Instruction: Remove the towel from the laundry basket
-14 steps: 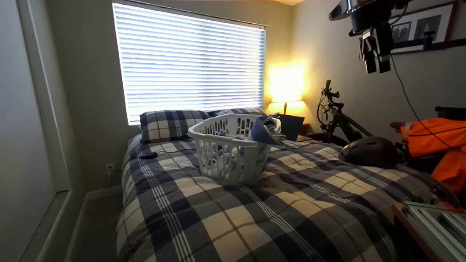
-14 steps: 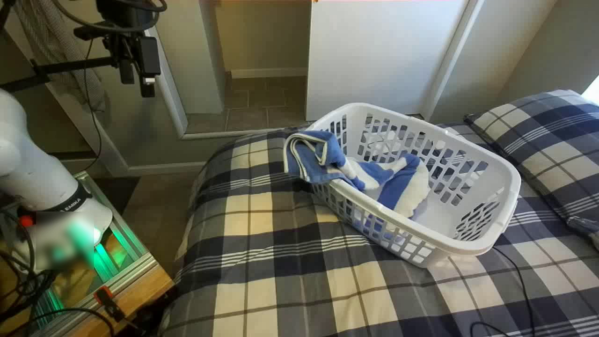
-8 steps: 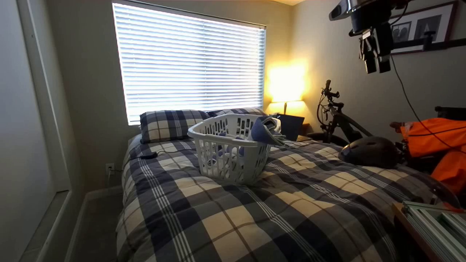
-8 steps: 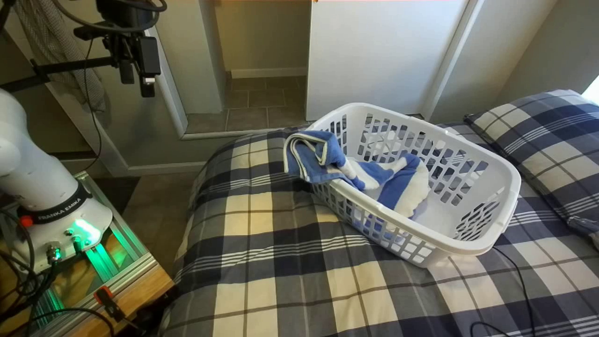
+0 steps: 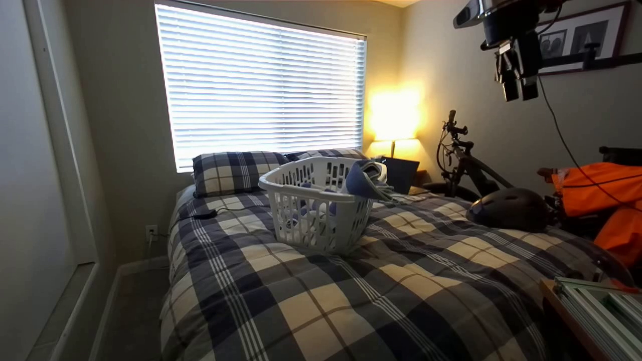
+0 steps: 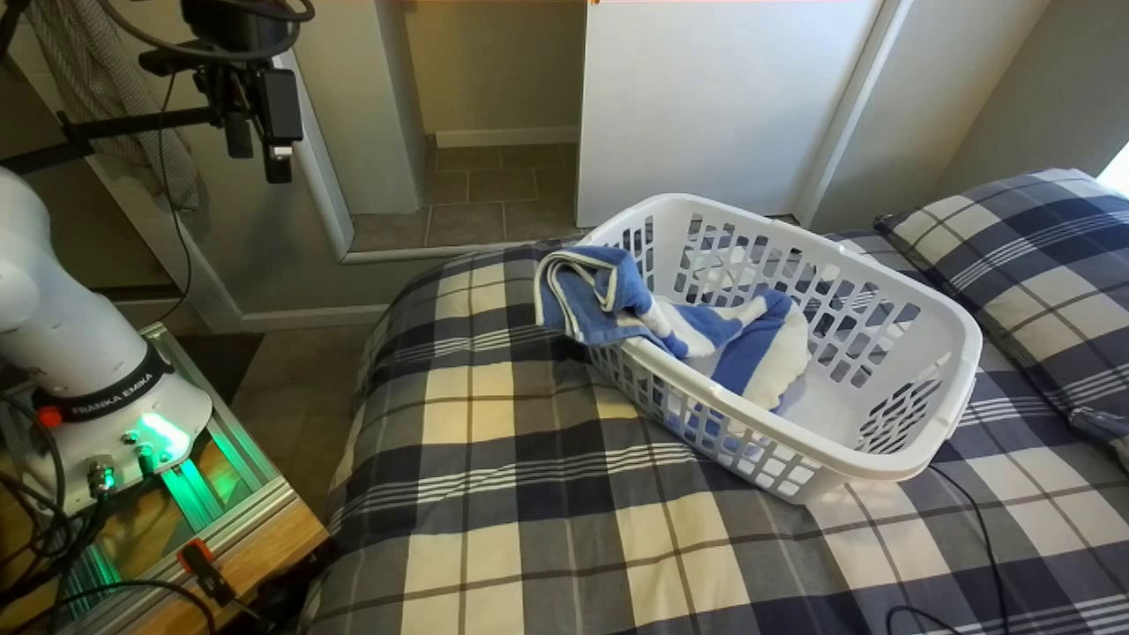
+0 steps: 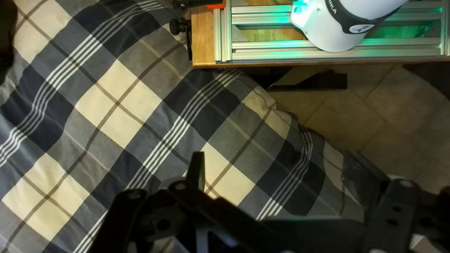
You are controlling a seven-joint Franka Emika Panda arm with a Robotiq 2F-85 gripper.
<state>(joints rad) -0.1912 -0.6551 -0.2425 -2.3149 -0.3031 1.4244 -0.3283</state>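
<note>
The plaid bedspread fills most of the room before me, with the white robot arm standing on its bench alongside. On the bedspread sits the laundry basket, upright. The towel is bunched over the rim at the end nearer the arm, a fold drooping outside and the rest running down inside. The gripper hangs high, well apart from the basket, its fingers spread wide and holding nothing.

So I'd say this is the very beginning, the reach not yet made. To my mind the next move calls for coming across to the basket, lowering onto that draped fold, and pinching cloth without catching the rim. Then it should want a good high lift, so that the part lying inside comes clear too.

Counting from the largest, I make it one bedspread, one arm, one bench, one bicycle, one basket, two plaid pillows, one towel as far as its folds let me tell, one dark helmet, one gripper, and two fingers on it.
</note>
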